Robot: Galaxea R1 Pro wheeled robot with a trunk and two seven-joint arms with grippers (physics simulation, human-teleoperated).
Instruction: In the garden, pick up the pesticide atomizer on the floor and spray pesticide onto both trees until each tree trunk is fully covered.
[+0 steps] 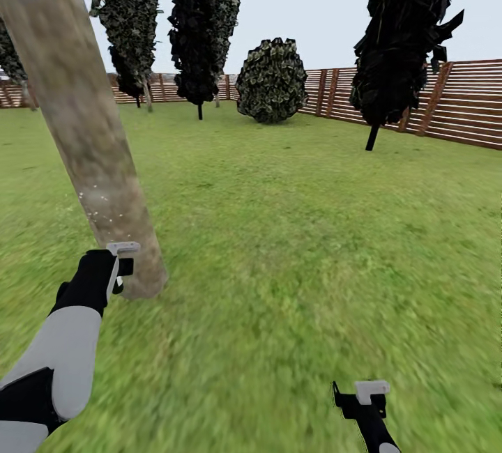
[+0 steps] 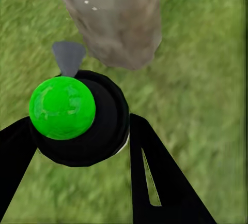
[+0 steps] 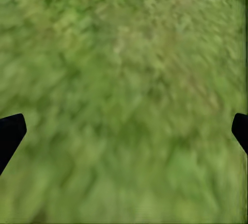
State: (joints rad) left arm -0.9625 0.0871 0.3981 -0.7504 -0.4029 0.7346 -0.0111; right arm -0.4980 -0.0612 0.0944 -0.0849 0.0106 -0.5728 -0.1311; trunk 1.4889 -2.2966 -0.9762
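**A:** We're on the spraying step. Our left gripper [image 2: 85, 131] has its jaws clamped on the pesticide atomizer [image 2: 77, 118], a squat black bottle with a glossy green dome on top and a small grey cone for a nozzle.

**B:** And that nozzle aims straight ahead of the jaws at the tree trunk [image 1: 84, 125], a thick smooth cylinder with mottled grey-tan bark, standing just beyond them.

**A:** We can see pesticide [image 1: 94, 205] as fine white specks on the bark above the jaws, though it's thin; how far round the trunk it reaches we can't tell from here.

**B:** Our right gripper [image 1: 362, 397] hangs low with its jaws spread and empty, blurry grass [image 3: 124, 100] beneath them.

**A:** Next, we reckon, we work the nozzle up and around the trunk until the specks cover it, then go for the other tree.

**B:** Slatted wooden fence [image 1: 467, 101] far ahead, dark conifers before it.
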